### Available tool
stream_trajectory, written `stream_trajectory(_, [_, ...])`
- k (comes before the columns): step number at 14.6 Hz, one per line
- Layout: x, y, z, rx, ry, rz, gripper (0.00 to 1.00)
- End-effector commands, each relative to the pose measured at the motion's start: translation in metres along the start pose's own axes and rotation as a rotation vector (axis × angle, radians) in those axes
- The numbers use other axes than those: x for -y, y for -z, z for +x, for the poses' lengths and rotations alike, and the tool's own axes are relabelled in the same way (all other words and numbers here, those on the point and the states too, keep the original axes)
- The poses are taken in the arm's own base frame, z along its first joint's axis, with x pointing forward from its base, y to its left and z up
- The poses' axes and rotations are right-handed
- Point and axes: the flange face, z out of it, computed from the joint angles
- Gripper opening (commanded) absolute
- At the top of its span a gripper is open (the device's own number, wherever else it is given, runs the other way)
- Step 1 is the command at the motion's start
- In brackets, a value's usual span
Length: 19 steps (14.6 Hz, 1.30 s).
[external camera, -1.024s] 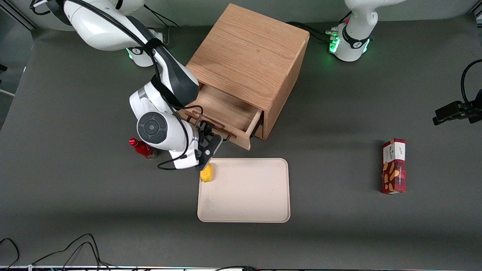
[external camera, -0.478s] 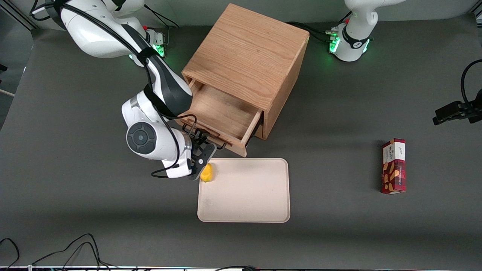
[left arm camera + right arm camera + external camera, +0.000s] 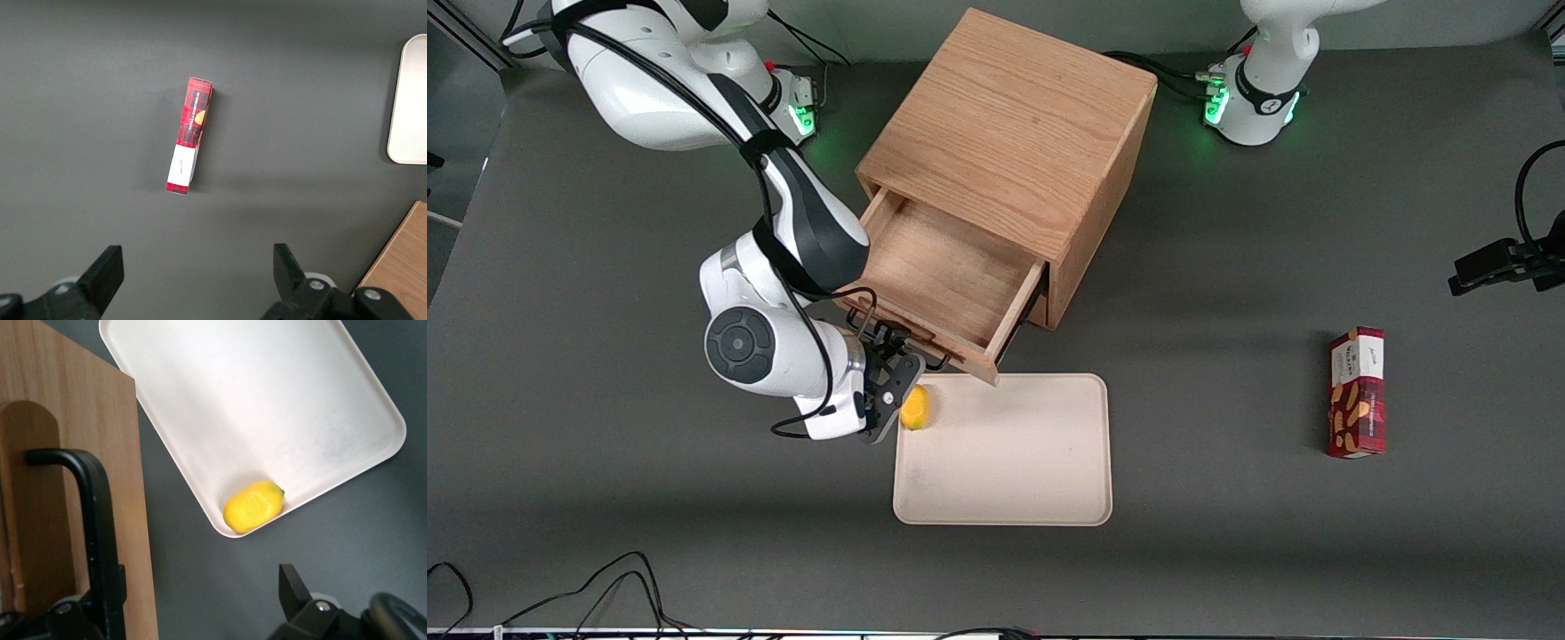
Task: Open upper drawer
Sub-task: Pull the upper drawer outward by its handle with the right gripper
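The gripper [image 3: 898, 356] sits at the handle [image 3: 93, 520] of the upper drawer [image 3: 938, 267], and the wrist housing covers the drawer corner nearest it (the fingers are fully open). The wrist view's edge cuts the handle off. The cabinet [image 3: 1009, 124] overhangs the drawer's inner end.

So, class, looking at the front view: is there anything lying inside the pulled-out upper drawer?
No. The upper drawer shows only its bare wooden floor, while the gripper is at its handle.
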Motion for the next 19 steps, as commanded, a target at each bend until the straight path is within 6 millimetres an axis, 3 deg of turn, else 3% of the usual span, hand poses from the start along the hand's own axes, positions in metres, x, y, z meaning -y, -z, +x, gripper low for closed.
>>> stream_trajectory(1, [-0.037,-0.026,-0.013,0.055,0.034,-0.043,1.0])
stream_trajectory(10, [-0.066,-0.021,-0.026,0.057,0.029,-0.065,1.0])
stream_trajectory(19, [-0.067,-0.001,-0.024,0.053,0.029,-0.077,1.0])
